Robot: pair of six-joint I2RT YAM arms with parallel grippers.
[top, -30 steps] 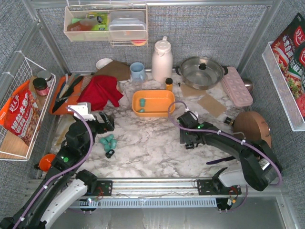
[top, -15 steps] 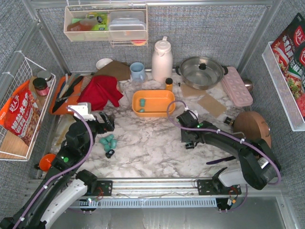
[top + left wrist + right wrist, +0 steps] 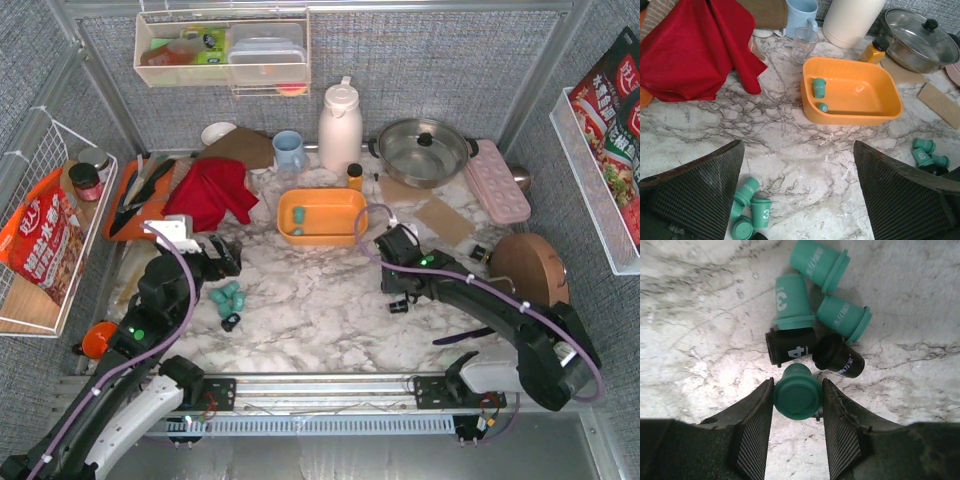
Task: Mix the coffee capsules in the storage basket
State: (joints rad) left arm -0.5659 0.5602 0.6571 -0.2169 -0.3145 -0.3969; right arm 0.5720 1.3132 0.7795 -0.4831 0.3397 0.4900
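The storage basket [image 3: 322, 196], an orange-yellow tray at mid-table, holds two teal coffee capsules [image 3: 819, 87]. My right gripper [image 3: 797, 405] is shut on one teal capsule [image 3: 797, 396], both pads pressing its sides just above the marble. Right in front of it lie two black capsules [image 3: 790, 346] and three teal ones [image 3: 791, 301]. In the top view the right gripper [image 3: 397, 298] sits right of the basket. My left gripper [image 3: 800, 200] hangs open with nothing in it; a cluster of teal capsules [image 3: 751, 207] lies by its left finger, also visible from above [image 3: 227, 296].
A red cloth [image 3: 210, 192] and an orange cutting board [image 3: 125, 215] lie at the back left. Blue mug [image 3: 288, 150], white thermos [image 3: 340, 128], small yellow bottle [image 3: 354, 177] and steel pot [image 3: 422, 150] stand behind the basket. A pink tray [image 3: 497, 180] sits far right.
The right jaws have narrowed onto the teal capsule, and the right wrist has risen slightly. The left arm has not moved.
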